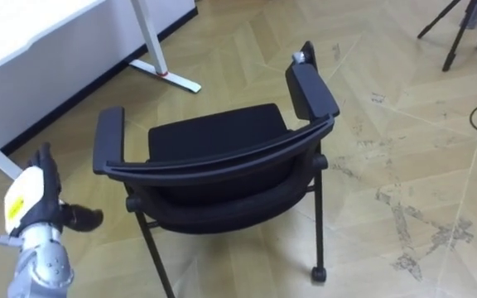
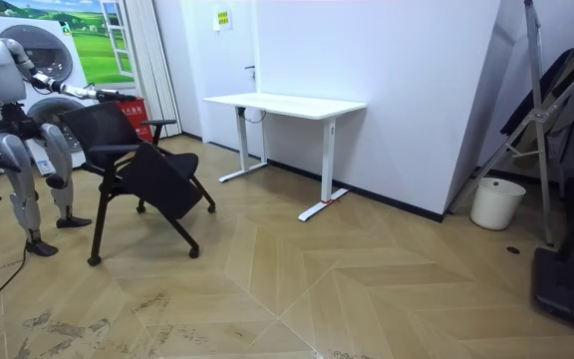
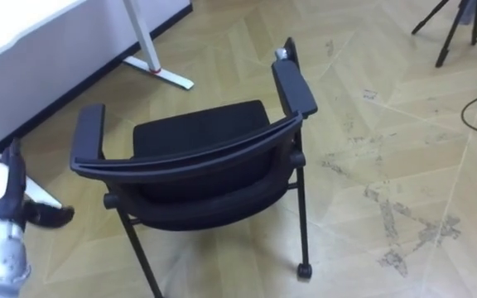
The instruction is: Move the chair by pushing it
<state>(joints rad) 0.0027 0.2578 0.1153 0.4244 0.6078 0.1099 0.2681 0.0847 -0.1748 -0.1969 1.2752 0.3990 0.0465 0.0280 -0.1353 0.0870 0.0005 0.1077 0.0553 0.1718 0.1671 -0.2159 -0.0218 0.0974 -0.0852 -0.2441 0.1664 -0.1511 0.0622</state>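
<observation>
Left eye view gives me the chair (image 1: 222,186) from behind and above, right in front of the robot. Its curved backrest (image 1: 222,159) is the part nearest to me, and the black seat (image 1: 214,131) lies beyond it. The chair stands on its legs on the wooden floor (image 1: 404,124), which is scuffed to the right of it.

My left hand (image 1: 41,192) is up at the lower left, just beside the left armrest (image 1: 108,136). It is not touching the armrest, and a strip of floor shows between them. The fingers are straight and point upward, the thumb sticks out toward the chair, and the hand holds nothing. The right armrest (image 1: 311,89) stands free on the far side.

A white desk (image 1: 23,37) runs along the upper left, its foot well apart from the chair. A tripod (image 1: 462,29) stands at the top right.

From the room view I see the robot upright at the room view's left, directly behind the chair. The desk is farther along against the wall, and a white bin (image 2: 496,202) stands near the room view's right.
</observation>
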